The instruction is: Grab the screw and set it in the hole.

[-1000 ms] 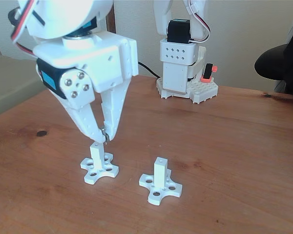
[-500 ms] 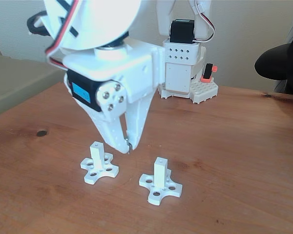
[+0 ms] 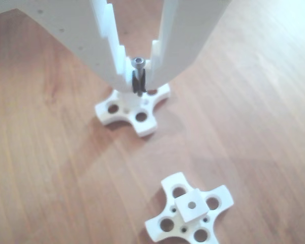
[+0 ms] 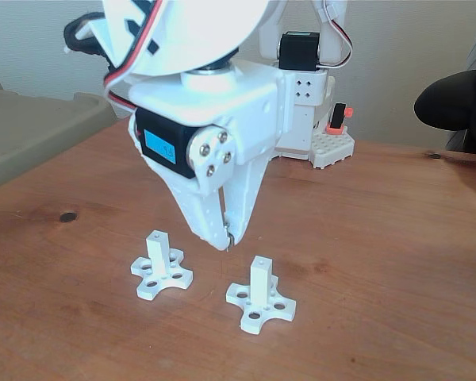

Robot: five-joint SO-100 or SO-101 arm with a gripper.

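Observation:
My white gripper (image 4: 226, 240) hangs tips-down between two white cross-based posts, shut on the screw (image 4: 231, 237), whose tip peeks out at the fingertips. The left post (image 4: 157, 252) stands just left of the tips, the right post (image 4: 260, 279) to the lower right. Each post's top face has a small hole (image 4: 261, 259). In the other view the gripper (image 3: 139, 87) pinches the silver socket-head screw (image 3: 138, 63) upright, head toward the camera. One post's base (image 3: 141, 116) lies partly hidden behind the fingers. The second post (image 3: 189, 209) shows its hole (image 3: 191, 205) at the bottom.
A wooden table (image 4: 381, 262) carries everything. The arm's white base (image 4: 321, 147) with an orange-red part stands at the back. A dark object (image 4: 456, 99) sits at the right edge. A small dark knot (image 4: 67, 216) marks the wood on the left.
The gripper has travelled right with the screw, from just above the left post to the gap between the two posts. The posts have not moved.

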